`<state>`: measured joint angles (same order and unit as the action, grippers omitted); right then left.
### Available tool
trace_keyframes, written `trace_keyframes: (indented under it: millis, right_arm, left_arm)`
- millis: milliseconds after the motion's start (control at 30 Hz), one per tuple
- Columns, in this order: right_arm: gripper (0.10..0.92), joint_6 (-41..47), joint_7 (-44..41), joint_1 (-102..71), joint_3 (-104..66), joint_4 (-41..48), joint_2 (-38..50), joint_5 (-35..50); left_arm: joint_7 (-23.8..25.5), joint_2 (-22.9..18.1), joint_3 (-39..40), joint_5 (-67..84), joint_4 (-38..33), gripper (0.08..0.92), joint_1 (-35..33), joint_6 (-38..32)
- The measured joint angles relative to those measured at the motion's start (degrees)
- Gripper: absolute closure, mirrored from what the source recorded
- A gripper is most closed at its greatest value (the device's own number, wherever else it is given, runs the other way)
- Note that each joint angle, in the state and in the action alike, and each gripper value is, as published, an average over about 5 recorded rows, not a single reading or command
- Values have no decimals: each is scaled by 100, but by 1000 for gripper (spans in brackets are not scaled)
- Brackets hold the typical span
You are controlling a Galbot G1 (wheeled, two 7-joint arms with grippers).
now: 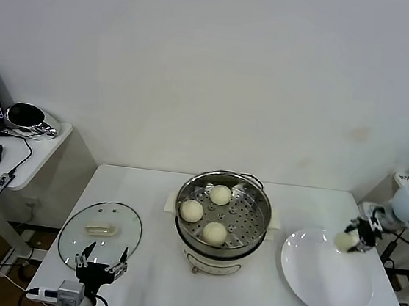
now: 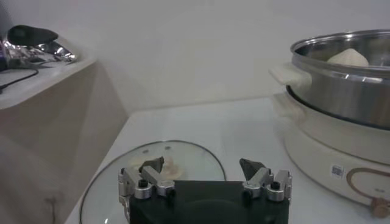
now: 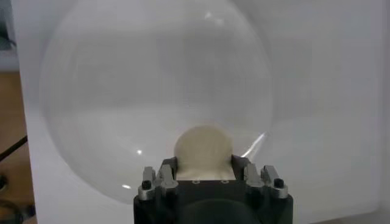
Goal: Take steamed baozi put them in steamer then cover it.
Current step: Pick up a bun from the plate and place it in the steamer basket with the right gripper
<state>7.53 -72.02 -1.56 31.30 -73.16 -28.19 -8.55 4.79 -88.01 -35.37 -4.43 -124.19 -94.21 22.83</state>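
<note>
Right hand (image 1: 354, 237) grips one baozi (image 1: 344, 242); three in steamer (image 1: 255, 225); left hand (image 1: 102, 263) open.

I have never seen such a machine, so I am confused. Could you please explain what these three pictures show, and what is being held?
This is a robot with two arms. One picture comes from a camera on its head, looking down at a white table. The other two come from cameras on its wrists.

On the table stands a steamer with three buns inside. A glass lid lies to its left and a white plate to its right.

The right hand is shut on the fourth bun over the plate. The left hand is open, holding nothing, at the near edge of the lid.
</note>
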Motion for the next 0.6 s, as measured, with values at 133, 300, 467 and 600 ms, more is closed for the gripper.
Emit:
trace_keyframes:
  millis: [133,300,467,600]
  right_arm:
    - [457,253,-77,1068,864,-194,-158,598]
    - [457,590,-109,2204,1833,-336,-583,1309]
    - [457,922,-89,2874,2512,-389,-1151,1826]
    - [457,1146,-39,3150,2887,-334,-1648,2060]
  left_arm:
    - [-24,46,-17,-5,-2,177,40,19]
    - [-43,92,-53,24,-37,177,44,54]
    - [-43,117,-75,85,-128,177,0,73]
    - [-47,116,-92,124,-209,177,-23,96]
